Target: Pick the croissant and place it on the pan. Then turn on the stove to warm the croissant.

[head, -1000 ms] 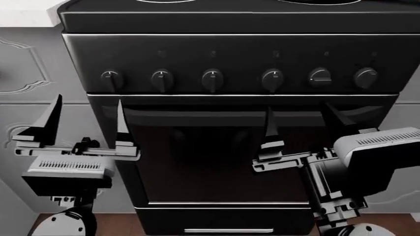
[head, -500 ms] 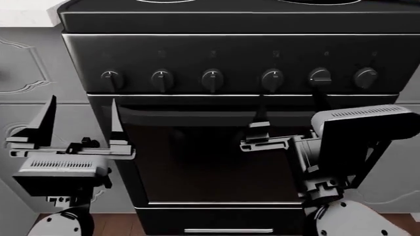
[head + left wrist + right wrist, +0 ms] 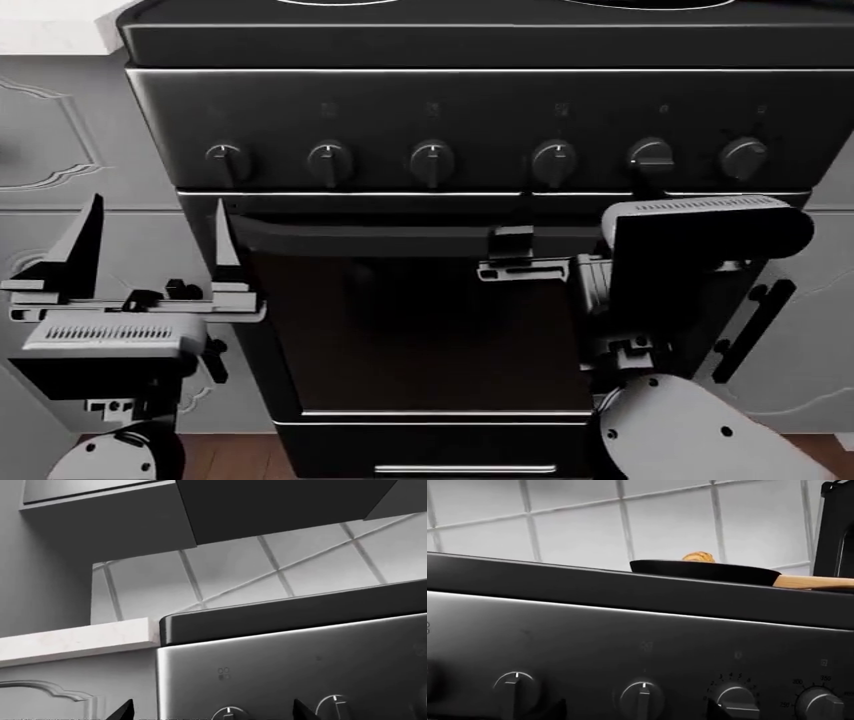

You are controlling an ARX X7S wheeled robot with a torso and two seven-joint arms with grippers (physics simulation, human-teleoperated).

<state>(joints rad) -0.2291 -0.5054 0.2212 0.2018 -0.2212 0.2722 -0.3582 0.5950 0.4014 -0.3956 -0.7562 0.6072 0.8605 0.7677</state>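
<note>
1. Reaching for the knobs (image 3: 554,160) on the stove (image 3: 467,100): first step judged done, croissant (image 3: 698,557) showing above the rim of the pan (image 3: 704,571) on the stove top.
2. Next calling for lining up on the right knob, closing, twisting; which knob feeds the pan's burner not clear.
3. Right gripper (image 3: 514,262): fingers foreshortened, spread impossible to tell. Left gripper (image 3: 150,250): wide, empty, low beside the oven door.
4. Compared with a second ago: right gripper raised and swung toward the knob row; left barely shifted.
</note>
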